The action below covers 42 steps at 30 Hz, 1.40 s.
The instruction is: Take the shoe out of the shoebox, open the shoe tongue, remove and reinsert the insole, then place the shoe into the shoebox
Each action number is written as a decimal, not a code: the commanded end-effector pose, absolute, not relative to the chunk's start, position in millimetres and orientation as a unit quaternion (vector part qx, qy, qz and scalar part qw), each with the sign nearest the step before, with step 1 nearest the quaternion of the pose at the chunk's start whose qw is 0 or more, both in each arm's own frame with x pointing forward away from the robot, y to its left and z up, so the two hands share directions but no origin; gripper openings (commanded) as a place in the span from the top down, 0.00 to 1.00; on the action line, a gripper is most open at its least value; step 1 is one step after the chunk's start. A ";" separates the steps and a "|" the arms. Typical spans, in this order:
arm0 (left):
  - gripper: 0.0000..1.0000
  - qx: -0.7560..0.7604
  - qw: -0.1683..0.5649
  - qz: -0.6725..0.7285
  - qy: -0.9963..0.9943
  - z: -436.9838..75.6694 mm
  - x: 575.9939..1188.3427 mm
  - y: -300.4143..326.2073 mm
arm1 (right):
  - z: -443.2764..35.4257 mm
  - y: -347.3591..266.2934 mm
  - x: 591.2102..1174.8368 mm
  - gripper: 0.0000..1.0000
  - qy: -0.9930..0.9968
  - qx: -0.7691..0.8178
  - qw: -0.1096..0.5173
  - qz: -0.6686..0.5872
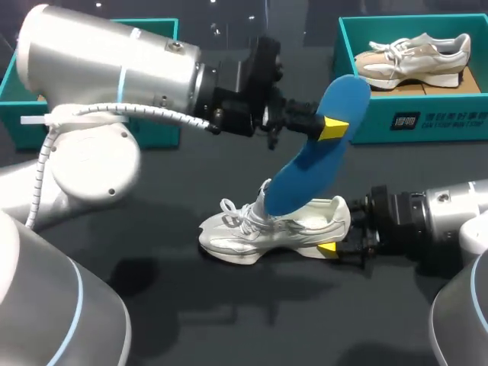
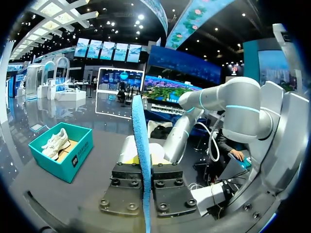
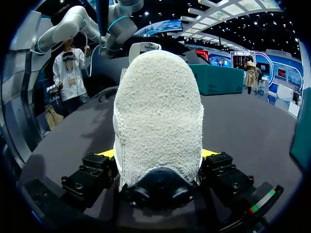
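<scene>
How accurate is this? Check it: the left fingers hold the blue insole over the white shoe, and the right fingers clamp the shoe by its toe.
One detail is wrong. The right fingers clamp the white shoe by its heel, not its toe; the head view shows the toe pointing away from that arm. The left fingers do hold the blue insole over the shoe.

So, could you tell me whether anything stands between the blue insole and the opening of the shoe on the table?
Nothing visible does. The blue insole, held by the left gripper, has its lower end in the air, well above the white shoe; the right gripper holds the heel.
</scene>
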<state>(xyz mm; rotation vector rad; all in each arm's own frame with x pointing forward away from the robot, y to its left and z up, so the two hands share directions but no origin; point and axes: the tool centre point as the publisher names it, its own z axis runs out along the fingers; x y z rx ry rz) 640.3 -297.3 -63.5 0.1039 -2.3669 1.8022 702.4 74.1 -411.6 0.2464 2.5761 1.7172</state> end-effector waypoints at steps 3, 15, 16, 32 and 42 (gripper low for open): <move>1.00 0.043 0.085 0.647 -0.757 -59.0 632.7 -270.7 | -410.7 75.2 701.1 1.00 0.831 0.080 0.018 0.551; 1.00 0.066 0.068 0.655 -0.750 -41.5 619.7 -231.2 | -410.7 75.2 701.1 1.00 0.831 0.080 0.018 0.551; 1.00 0.066 0.068 0.655 -0.750 -41.5 619.7 -231.2 | -410.7 75.2 701.1 1.00 0.831 0.080 0.018 0.551; 1.00 0.100 0.114 0.668 -0.728 -51.4 623.2 -228.1 | -410.7 75.2 701.1 1.00 0.831 0.080 0.018 0.551; 1.00 0.129 0.098 0.687 -0.709 -53.0 620.5 -224.1 | -410.7 75.2 701.1 1.00 0.831 0.080 0.018 0.551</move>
